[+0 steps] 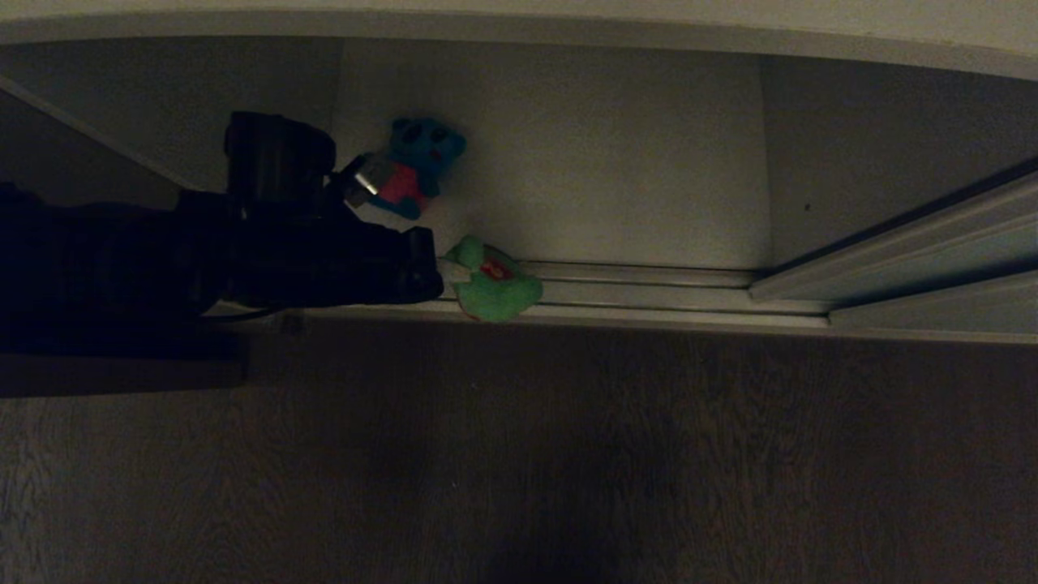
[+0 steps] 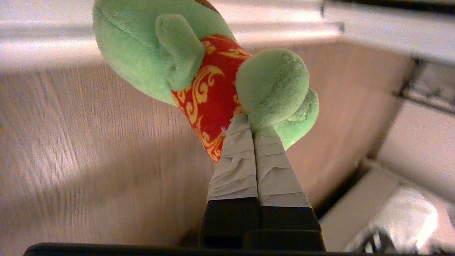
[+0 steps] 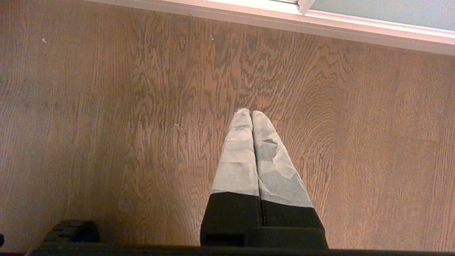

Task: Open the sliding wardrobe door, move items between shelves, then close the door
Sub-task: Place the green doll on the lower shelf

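My left gripper (image 1: 448,272) reaches in from the left and is shut on the green frog (image 1: 492,285), pinching a leg; the frog hangs over the door tracks at the wardrobe's front edge. In the left wrist view the taped fingers (image 2: 236,160) meet at the frog (image 2: 149,46) beside its red flowered belly. The blue toy (image 1: 422,162) with a pink-red belly lies on the white shelf (image 1: 616,162), just beyond the arm. The sliding wardrobe door (image 1: 916,251) stands slid to the right, leaving the opening free. My right gripper (image 3: 251,113) is shut and empty above the wooden floor.
Metal door tracks (image 1: 649,288) run along the wardrobe's front edge. Dark wooden floor (image 1: 568,454) fills the foreground. White side walls bound the shelf left and right. The door panel (image 3: 384,10) shows at the top of the right wrist view.
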Motion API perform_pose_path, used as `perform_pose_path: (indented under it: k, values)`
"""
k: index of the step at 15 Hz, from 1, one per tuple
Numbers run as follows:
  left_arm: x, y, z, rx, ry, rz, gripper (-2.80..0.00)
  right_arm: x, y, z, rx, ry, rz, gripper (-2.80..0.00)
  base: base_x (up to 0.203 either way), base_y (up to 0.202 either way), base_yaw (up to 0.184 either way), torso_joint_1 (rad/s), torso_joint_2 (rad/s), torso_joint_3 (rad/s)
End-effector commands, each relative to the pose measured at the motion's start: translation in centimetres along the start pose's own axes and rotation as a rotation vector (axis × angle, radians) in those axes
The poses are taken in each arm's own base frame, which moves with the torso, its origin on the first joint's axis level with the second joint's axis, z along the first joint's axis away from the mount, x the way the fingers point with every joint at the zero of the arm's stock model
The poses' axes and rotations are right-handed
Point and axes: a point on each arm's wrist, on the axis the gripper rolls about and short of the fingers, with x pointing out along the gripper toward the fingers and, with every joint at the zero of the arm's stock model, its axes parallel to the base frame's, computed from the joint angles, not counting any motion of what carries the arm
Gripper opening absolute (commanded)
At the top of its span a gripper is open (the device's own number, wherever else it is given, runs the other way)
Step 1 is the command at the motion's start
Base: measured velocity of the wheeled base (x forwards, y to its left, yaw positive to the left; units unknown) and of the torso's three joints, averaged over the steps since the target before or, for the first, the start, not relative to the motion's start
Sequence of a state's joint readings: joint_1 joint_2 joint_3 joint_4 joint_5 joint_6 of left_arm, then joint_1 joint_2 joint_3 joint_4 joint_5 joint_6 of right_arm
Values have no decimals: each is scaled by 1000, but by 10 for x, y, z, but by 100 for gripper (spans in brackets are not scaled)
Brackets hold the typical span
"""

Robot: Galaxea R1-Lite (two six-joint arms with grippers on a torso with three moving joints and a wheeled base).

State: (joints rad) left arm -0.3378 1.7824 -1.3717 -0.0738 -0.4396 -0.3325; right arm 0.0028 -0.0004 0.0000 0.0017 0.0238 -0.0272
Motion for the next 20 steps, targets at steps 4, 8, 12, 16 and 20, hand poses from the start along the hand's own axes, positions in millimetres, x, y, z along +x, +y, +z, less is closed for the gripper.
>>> perform_pose_path:
  k: [4,8,12,16,20]
  values:
    - [59,15,19,10,-123,50,-280,0,0,0,0,-1,1,-280,0,0,0,0,0,0]
    - [87,11,37,55,-335,71,-280,0,0,0,0,-1,1,-280,0,0,0,0,0,0]
    - [99,11,50,98,-459,49,-280,0,0,0,0,-1,1,-280,0,0,0,0,0,0]
    - [142,27,31,171,-534,44,-280,0,0,0,1,-1,1,-280,0,0,0,0,0,0]
    - [165,33,24,265,-669,63,-280,0,0,0,0,-1,1,-280,0,0,0,0,0,0]
